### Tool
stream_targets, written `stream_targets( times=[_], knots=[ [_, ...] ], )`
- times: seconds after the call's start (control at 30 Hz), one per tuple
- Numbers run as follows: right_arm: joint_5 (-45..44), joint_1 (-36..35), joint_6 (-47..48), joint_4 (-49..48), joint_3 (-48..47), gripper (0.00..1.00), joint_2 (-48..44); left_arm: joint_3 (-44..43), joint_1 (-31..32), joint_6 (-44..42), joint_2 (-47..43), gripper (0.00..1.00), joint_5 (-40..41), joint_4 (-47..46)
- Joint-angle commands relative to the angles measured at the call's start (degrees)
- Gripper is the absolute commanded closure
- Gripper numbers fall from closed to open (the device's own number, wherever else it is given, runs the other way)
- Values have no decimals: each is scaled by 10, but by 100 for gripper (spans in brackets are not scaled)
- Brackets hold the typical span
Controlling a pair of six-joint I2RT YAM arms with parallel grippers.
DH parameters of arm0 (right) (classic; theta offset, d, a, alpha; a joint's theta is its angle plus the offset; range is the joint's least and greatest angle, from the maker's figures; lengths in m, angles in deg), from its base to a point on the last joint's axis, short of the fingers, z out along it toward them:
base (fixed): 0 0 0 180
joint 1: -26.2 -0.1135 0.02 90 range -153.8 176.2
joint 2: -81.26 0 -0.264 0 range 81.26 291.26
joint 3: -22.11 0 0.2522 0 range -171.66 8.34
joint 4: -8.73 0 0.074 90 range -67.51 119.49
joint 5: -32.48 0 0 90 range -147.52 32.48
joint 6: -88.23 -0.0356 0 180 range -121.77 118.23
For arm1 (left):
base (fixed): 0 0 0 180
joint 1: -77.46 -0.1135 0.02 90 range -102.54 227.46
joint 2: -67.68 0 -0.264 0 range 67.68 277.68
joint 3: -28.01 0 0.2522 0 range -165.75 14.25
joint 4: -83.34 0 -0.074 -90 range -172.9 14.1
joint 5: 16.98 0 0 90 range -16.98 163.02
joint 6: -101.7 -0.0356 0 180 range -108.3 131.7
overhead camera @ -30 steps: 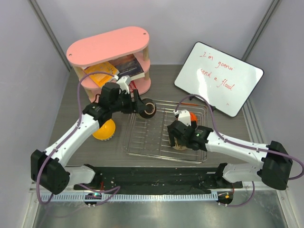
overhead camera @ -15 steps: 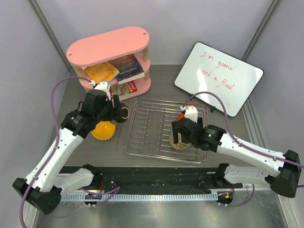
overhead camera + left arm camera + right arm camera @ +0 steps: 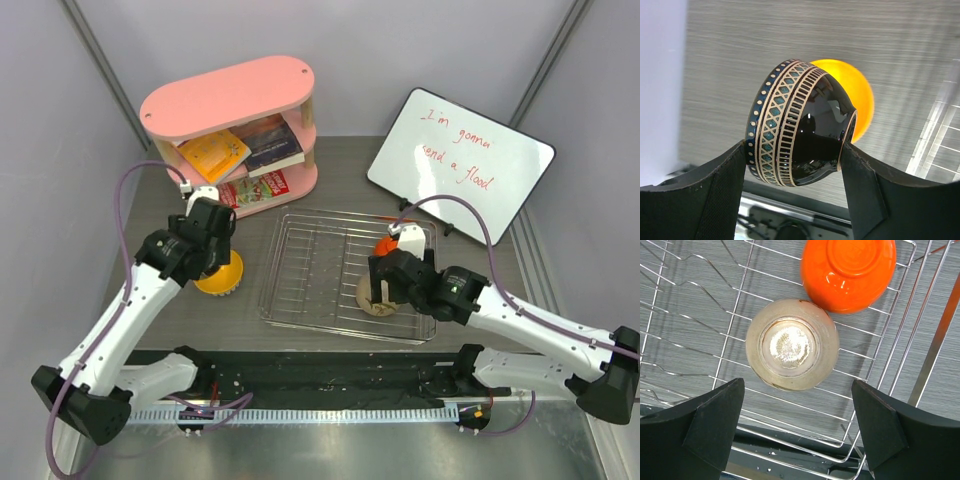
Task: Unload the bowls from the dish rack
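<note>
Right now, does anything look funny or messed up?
Nothing spilled or broken. The only odd bit: the black patterned bowl is held tipped on its side in the left tool, near the yellow bowl. The cream bowl and orange bowl lie upside down in the dish rack.

**Table layout**
We found the front bowl point(image 3: 792, 344) and rear bowl point(image 3: 847, 270) at the right end of the dish rack point(image 3: 310, 270), a third bowl point(image 3: 222, 280) on the table point(image 3: 340, 162) left of the rack, a held bowl point(image 3: 800, 130) above it, and the shelf point(image 3: 235, 110) behind.
</note>
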Motion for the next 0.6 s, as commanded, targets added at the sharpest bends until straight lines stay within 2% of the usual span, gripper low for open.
stream_targets(
  times=[0.0,0.07,0.27,0.47,0.57],
  knots=[
    [-6,2,-11,4,4,7,-16,-2,-2,-21,31,100,112,7],
    [-6,3,-12,4,4,6,-21,1,-2,-21,59,100,136,18],
    [-4,5,-16,4,9,6,-31,13,-2,21,100,100,135,19],
    [-2,5,-16,6,10,6,-42,21,6,72,168,100,216,58],
    [-1,6,-15,6,14,6,-46,29,11,70,175,100,223,51]
  ],
)
